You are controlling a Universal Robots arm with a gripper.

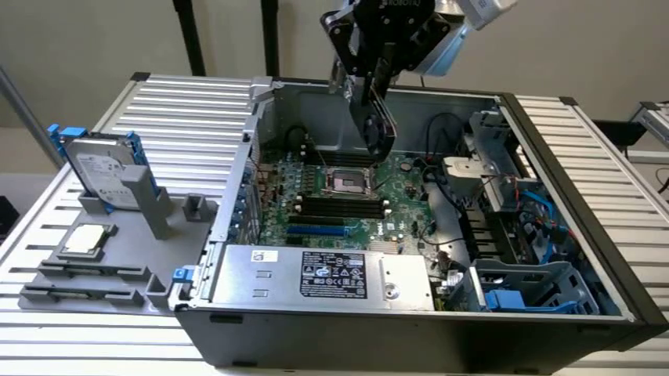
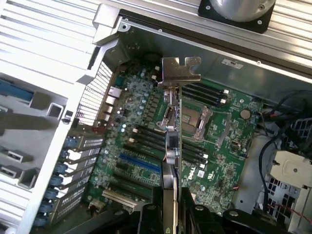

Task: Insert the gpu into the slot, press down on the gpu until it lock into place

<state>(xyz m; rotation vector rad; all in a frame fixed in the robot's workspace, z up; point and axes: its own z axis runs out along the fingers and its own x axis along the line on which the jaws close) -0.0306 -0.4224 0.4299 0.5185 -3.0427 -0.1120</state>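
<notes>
One gripper [image 1: 370, 78] clamps the gpu [image 1: 380, 125] (bracket end toward the case's far side), long axis seemingly level, clear of the slot [image 1: 313, 232].

The case [image 1: 418, 337] sits on the counter [image 1: 178, 117]; the hard drive [image 1: 105, 168] stands outside it, at the exterior view's left. In the case lies the motherboard [image 1: 403, 196], the power supply [image 1: 324, 274] before it. The gpu [image 1: 378, 125], held on edge in the pincer [image 1: 374, 82], hangs above the socket [image 1: 347, 182], apart from the slot [image 1: 316, 232], which lies between the memory strips [image 1: 340, 207] and the power supply
</notes>
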